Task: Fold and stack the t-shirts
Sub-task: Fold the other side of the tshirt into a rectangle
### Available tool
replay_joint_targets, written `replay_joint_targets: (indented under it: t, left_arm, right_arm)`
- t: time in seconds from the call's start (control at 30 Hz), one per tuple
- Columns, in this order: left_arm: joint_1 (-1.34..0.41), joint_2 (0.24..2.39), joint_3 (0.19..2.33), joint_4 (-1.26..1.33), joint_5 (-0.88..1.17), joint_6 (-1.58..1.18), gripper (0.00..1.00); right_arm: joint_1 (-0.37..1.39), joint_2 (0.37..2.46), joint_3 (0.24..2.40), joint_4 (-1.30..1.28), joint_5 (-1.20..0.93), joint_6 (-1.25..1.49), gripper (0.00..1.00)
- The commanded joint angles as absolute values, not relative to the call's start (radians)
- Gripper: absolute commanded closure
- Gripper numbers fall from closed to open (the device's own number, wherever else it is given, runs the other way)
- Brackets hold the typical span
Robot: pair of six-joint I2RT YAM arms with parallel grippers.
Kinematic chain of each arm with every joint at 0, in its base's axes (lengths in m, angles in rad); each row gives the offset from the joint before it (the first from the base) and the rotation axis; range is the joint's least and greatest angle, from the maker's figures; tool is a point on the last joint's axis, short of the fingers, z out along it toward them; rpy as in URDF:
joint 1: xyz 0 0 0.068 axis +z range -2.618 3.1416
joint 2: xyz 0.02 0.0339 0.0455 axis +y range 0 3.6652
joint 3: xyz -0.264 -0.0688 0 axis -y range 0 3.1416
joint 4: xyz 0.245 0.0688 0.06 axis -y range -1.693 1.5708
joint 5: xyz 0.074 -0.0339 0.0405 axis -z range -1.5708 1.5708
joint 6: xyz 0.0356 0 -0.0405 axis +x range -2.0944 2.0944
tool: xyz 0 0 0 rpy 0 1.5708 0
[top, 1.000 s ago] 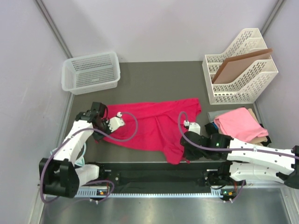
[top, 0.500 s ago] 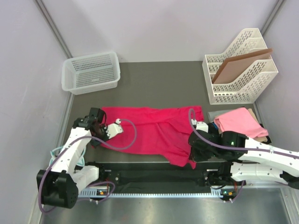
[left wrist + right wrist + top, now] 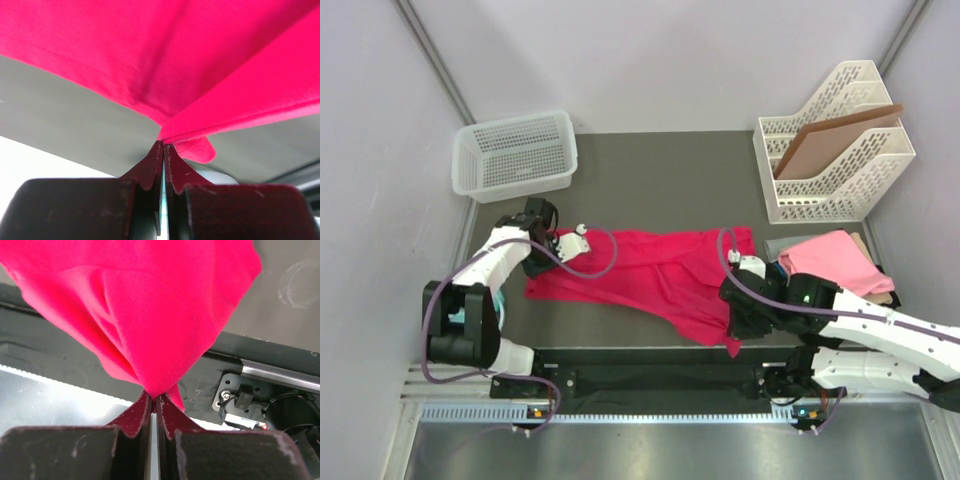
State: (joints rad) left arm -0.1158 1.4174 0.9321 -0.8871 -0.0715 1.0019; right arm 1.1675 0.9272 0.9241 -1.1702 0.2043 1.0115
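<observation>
Top external view: left hand (image 3: 552, 245) has moved slightly farther back since a second ago, while right hand (image 3: 738, 305) has shifted slightly right and nearer. The bright crimson-pink cloth t-shirt (image 3: 650, 270) is now drawn out into a long band across the dark grey worktop (image 3: 660, 180), less bunched than before.

Left wrist view: fingers pressed together, pinching a folded shirt edge (image 3: 200, 50) at the tips. Right wrist view: same, fingers shut on a gathered corner (image 3: 150, 315), cloth hanging in folds.

My read: this is spread-out before folding. No fold made yet, and wrinkles remain near the right hand.

Count:
- 1 crimson shirt, held at both ends, mid-worktop
- stack at right, just beside the right hand: 1 light pink folded shirt (image 3: 830, 262) on top, 1 beige layer (image 3: 878, 296) under it, 1 dark piece (image 3: 772, 272) peeking at the left edge; can't tell if more
- 1 white mesh plastic basket (image 3: 520, 186), far left
- 1 white plastic file rack (image 3: 820, 206) holding 1 brown board (image 3: 830, 140), far right
</observation>
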Motion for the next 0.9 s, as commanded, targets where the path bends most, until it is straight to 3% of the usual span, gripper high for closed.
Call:
replay_joint_targets:
  t: [0.0, 0.87]
  left_arm:
    - [-0.109, 1.483, 1.003, -0.825, -0.078, 1.028, 0.96]
    - [-0.114, 1.684, 1.172, -0.744, -0.149, 1.083, 0.95]
  right_arm:
    - [1.094, 0.913, 0.948, -1.170, 0.186, 0.933, 1.00]
    - [0.700, 1.052, 0.973, -0.989, 0.106, 0.571, 1.00]
